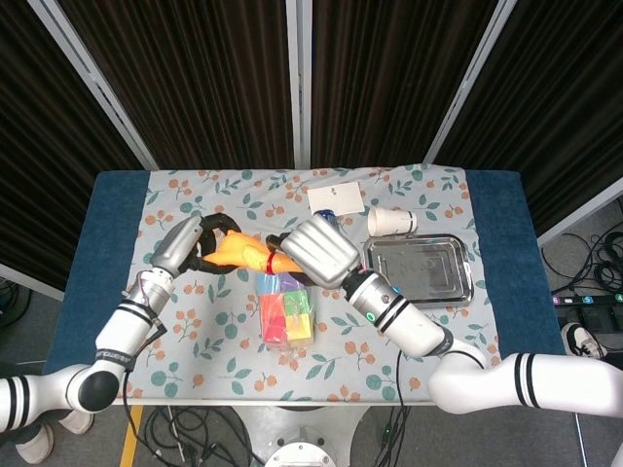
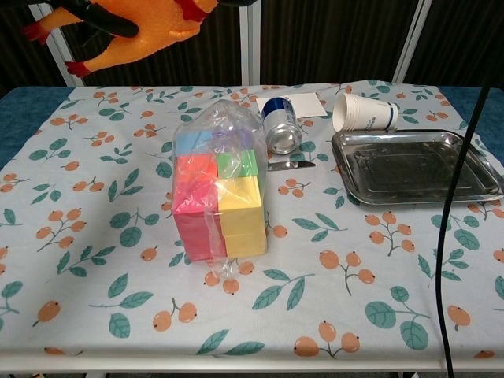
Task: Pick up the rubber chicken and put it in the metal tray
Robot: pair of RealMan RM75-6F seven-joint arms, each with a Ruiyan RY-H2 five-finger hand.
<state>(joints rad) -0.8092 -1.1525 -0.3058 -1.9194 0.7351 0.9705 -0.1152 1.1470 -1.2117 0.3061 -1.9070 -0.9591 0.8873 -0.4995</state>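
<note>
The orange rubber chicken [image 1: 239, 248] hangs in the air over the table's left half, between both hands. My left hand [image 1: 188, 247] wraps its dark fingers [image 2: 110, 20] around the body and tail end. My right hand [image 1: 317, 251] grips the head end by the red neck band. In the chest view the chicken [image 2: 146, 25] shows at the top left with its red feet pointing left. The metal tray [image 1: 465, 270] lies empty at the right of the table, and the chest view shows the tray [image 2: 344, 165] at mid right.
A clear bag of coloured blocks [image 2: 220, 195] stands mid-table under the chicken. A tipped can [image 2: 282, 126], a small metal tool [image 2: 290, 164] and a lying paper cup [image 2: 366, 113] sit left of and behind the tray. A white card [image 1: 334, 197] lies at the back.
</note>
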